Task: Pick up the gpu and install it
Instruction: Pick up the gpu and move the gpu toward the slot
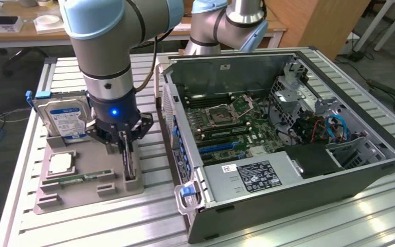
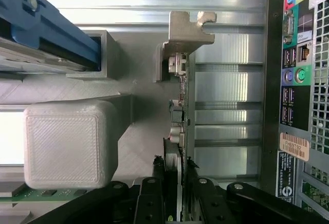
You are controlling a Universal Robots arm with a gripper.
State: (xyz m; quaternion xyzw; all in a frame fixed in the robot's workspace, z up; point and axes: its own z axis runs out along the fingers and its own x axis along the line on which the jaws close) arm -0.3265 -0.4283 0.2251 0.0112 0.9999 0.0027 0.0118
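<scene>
ARM OVER THE PARTS HOLDER: I have the arm down on the grey holder (image 1: 67, 193), which sits on the slatted counter (image 1: 115, 221) at the exterior view's left of the open computer case (image 1: 287, 128). My gripper (image 2: 175, 165) sits astride the gpu (image 2: 183, 106). The card stands on edge in its slot on the holder's side nearest the case, with its silver bracket (image 2: 187, 29) at the end away from the gripper. I cannot tell whether the gripper is clenched on the card or merely around it; the contact is too tight to read. In the exterior view the wrist hides most of the card. Also on the holder are 1 blue-labelled hard drive (image 1: 64, 118) standing upright at the far end, 1 processor (image 1: 60, 162) lying flat, and 1 memory stick (image 1: 81, 177) nearer. The case's rear ports (image 2: 295, 75) are partly cut off.
</scene>
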